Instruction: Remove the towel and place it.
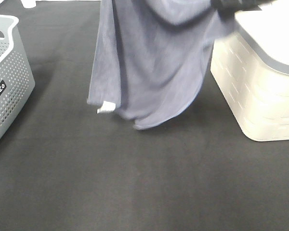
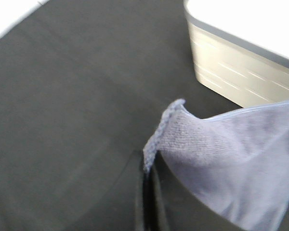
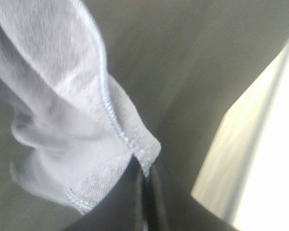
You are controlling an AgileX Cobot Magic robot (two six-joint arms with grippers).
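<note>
- Towel (image 1: 154, 67) hangs closest to the high cam, up in the air btw grey basket (image 1: 7, 82) and white bin (image 1: 260, 82), over black mat (image 1: 135, 192). It's out of both containers.
- L gripper (image 2: 149, 175): fingers pressed together, pinching a hemmed corner.
- R gripper (image 3: 145, 180): same, nipping the stitched hem at another corner.
- Low hem w/ white tag (image 1: 106, 108) looks near the mat; touching or not, can't tell.
- Step in hand, I'd judge: lift is done, lay-down comes next. Drop spot isn't shown for sure; open mat in front seems likeliest.
- To do it well: set grippers well apart so the top edge goes taut. Deep folds show in the cloth, so it prob. needs more spread.
- Lower both sides at the same rate and let the low hem land first. Then draw toward the near side so the rest lies flat w/o bunching.
- Mind the R side: cloth drapes just beside the bin's corner and could snag.
- Let go only once the cloth rests on the mat, both sides at once.
</note>
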